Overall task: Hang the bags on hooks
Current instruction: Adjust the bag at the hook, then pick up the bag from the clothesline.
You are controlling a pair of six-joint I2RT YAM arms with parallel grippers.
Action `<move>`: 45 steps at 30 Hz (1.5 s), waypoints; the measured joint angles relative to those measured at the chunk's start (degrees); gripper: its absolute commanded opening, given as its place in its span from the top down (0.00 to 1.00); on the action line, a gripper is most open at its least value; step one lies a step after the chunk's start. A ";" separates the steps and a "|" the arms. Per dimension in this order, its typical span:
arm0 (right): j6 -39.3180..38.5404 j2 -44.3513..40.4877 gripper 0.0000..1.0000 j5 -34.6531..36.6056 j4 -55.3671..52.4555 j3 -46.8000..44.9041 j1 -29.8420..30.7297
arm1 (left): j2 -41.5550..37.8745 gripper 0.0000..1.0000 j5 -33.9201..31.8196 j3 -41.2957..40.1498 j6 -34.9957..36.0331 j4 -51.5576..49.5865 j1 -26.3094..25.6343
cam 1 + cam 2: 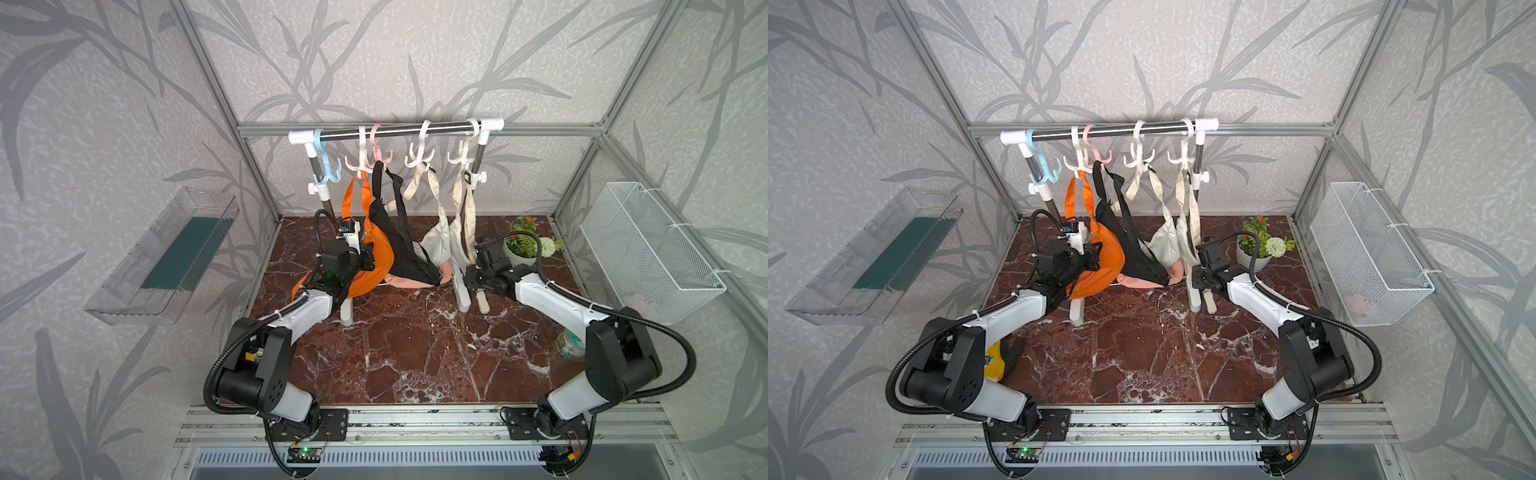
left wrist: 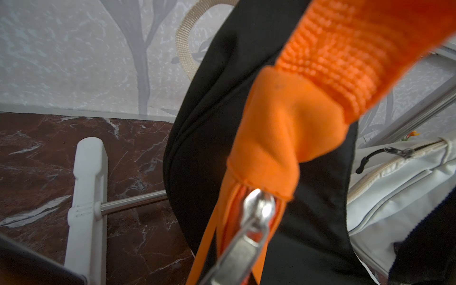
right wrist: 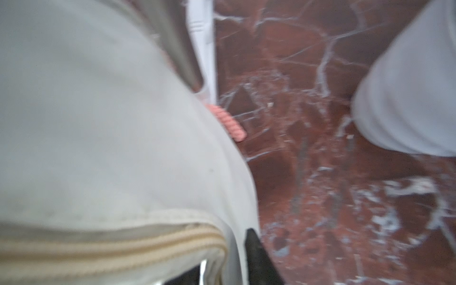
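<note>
1. Orange bag (image 1: 380, 259) (image 1: 1109, 257) hangs centre-left in both top views. Its strap is looped over a white hook (image 1: 360, 163) on the rail (image 1: 395, 131), and its body angles toward the lower left instead of hanging straight.
2. Left gripper (image 1: 367, 254) sits against the bag's left edge with its jaws pressed together. They seem to have some of its fabric between them. The left wrist view is filled by the bag's orange end (image 2: 276, 138) and a metal zip pull (image 2: 254, 222).
3. Black bag (image 1: 399, 253) hangs just right of the orange one and touches it. Its strap is on the pink hook (image 1: 379, 151).
4. Two white bags (image 1: 436, 245) hang further right, each strap on its own white hook.
5. Right gripper (image 1: 471, 272) is low, beside the right-hand white bag and near the rack's right foot. Its jaws are partly open; I can't tell if they are moving. The right wrist view is blurred: white fabric fills the left, with two dark fingertips (image 3: 256, 254) at the bottom edge.
6. Pink bag (image 1: 405, 283) lies under the black bag, at the rack's base on the marble table (image 1: 415, 357).
7. Blue hook (image 1: 326, 166) is at the rail's left end. A potted plant (image 1: 519, 249) stands right of the rack, a wire basket (image 1: 648, 249) is on the right wall, and a clear tray (image 1: 166, 257) is on the left wall.
</note>
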 measured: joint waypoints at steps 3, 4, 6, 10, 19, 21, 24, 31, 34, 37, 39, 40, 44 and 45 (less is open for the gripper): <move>-1.97 -0.98 0.64 3.98 0.11 -0.09 -3.69 | 0.00 1.00 0.00 0.00 -0.02 0.00 0.00; -2.60 -0.98 0.56 4.92 0.15 0.04 -4.24 | 0.00 1.00 0.00 0.00 -0.04 0.00 0.00; -3.82 -0.42 0.37 6.12 -0.72 1.20 -4.98 | 0.00 1.00 0.17 0.00 -0.28 0.04 0.00; -5.42 0.00 0.30 5.42 -2.49 4.07 -4.92 | 0.00 1.00 0.57 0.00 -0.90 0.20 0.02; -5.90 -27.10 0.31 8.11 -9.05 -0.96 11.15 | 0.00 1.00 0.83 0.00 -1.01 0.24 0.02; -5.33 -33.33 0.32 10.43 -10.29 -0.96 17.51 | 0.00 1.00 0.83 0.00 -1.01 0.24 0.02; -2.99 -36.30 0.33 12.04 -11.02 -0.96 25.66 | 0.00 1.00 0.85 0.00 -1.01 0.24 0.02; 3.56 -18.34 0.50 6.67 -4.46 -6.10 26.03 | 0.00 1.00 0.96 0.00 -1.09 0.26 0.02; 4.96 -10.54 0.52 3.04 -1.79 -7.74 20.96 | 0.00 1.00 0.98 0.00 -1.09 0.26 0.02; 5.62 -6.14 0.55 -0.44 1.51 -7.58 15.69 | 0.00 1.00 1.01 0.00 -1.07 0.24 0.02; 5.84 -3.69 0.57 -2.99 3.52 -6.88 12.50 | 0.00 1.00 1.01 0.00 -1.09 0.26 0.02; 5.90 -2.56 0.57 -3.87 4.13 -6.32 11.47 | 0.00 1.00 1.01 0.00 -1.09 0.24 0.02; 5.88 2.51 0.57 -7.37 7.28 -3.72 7.69 | 0.00 1.00 1.01 0.00 -1.09 0.24 0.02; 5.84 3.48 0.57 -7.93 7.89 -3.21 7.21 | 0.00 1.00 1.01 0.00 -1.09 0.24 0.02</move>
